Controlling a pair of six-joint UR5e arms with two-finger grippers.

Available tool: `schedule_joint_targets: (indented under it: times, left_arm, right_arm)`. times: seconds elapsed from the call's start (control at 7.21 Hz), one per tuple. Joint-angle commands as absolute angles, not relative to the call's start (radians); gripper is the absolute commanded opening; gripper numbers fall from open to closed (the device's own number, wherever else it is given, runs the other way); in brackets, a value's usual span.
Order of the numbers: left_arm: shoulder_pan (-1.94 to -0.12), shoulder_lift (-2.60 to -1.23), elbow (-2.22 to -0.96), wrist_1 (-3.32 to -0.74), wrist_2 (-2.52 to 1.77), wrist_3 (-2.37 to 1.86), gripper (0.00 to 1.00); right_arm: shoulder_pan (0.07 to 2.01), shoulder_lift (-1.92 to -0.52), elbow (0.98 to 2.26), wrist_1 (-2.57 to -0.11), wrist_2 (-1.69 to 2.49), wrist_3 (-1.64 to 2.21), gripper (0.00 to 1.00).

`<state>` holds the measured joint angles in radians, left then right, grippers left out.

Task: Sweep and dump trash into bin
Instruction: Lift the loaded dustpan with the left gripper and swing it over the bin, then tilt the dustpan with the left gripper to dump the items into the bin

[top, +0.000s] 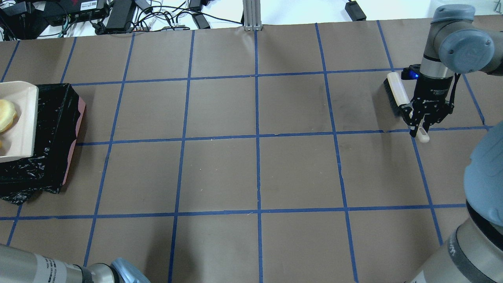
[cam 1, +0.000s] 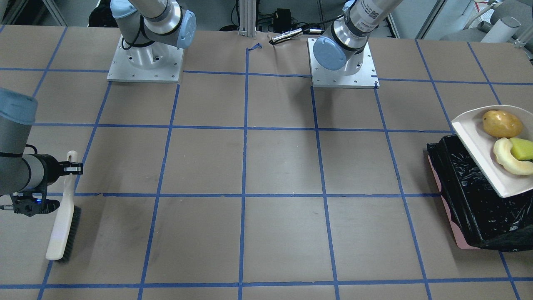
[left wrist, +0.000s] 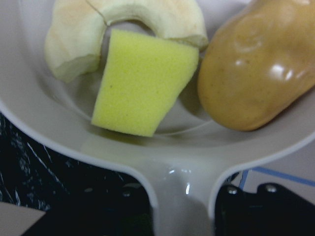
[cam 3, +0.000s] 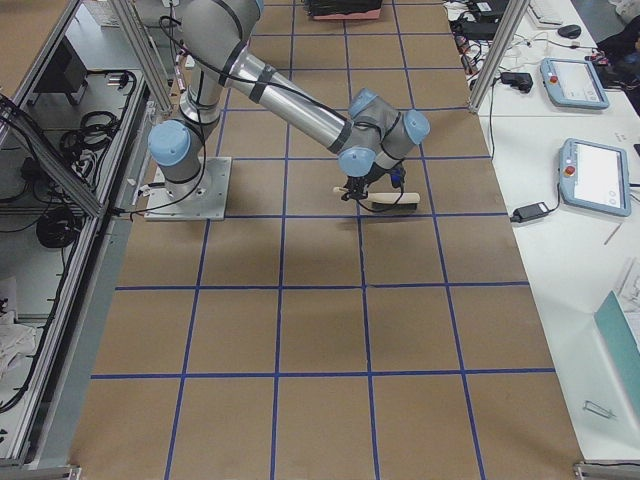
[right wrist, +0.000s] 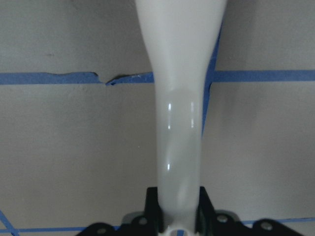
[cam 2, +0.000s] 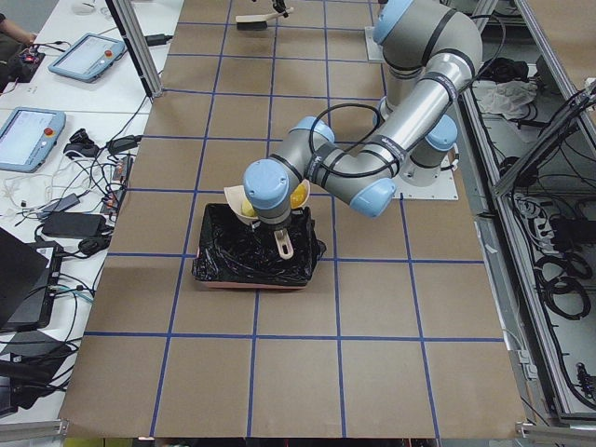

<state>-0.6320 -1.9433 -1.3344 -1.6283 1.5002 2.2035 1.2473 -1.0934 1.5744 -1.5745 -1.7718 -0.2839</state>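
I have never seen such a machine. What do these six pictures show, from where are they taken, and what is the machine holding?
This is a two-armed robot bolted to a table marked with blue tape. Four pictures come from fixed cameras: facing the robot, behind it, and at each table end. Two close-ups come from wrist cameras. The left gripper is shut on the handle of a dustpan, held over a black-lined bin. In the dustpan lie a brown potato-like lump, a yellow sponge wedge and a pale curved slice. The right gripper is shut on the handle of a brush, at the table's other end.
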Motion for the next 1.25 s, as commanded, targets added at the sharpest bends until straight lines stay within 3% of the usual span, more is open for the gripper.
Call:
schedule_joint_targets:
  times: [0.0,0.83,0.97,1.11]
  left_arm:
    - [-0.574,-1.957,-1.333,-1.583,1.576,2.227,0.00]
    - [-0.569,-2.011,-1.339,-1.523,1.791,2.218,0.00]
    - [-0.571,-2.010,-1.339,-1.522,1.801,2.215,0.00]
    - [-0.574,-2.008,-1.339,-1.522,1.808,2.212,0.00]
  right_arm:
    - [1.246,-1.094,1.575,-1.585,-1.773,-0.285,0.00]
    - [1.236,-1.086,1.575,-1.588,-1.766,-0.287,0.02]
    - [1.236,-1.077,1.575,-1.604,-1.769,-0.287,0.19]
    - [1.236,-1.075,1.575,-1.611,-1.770,-0.287,0.22]
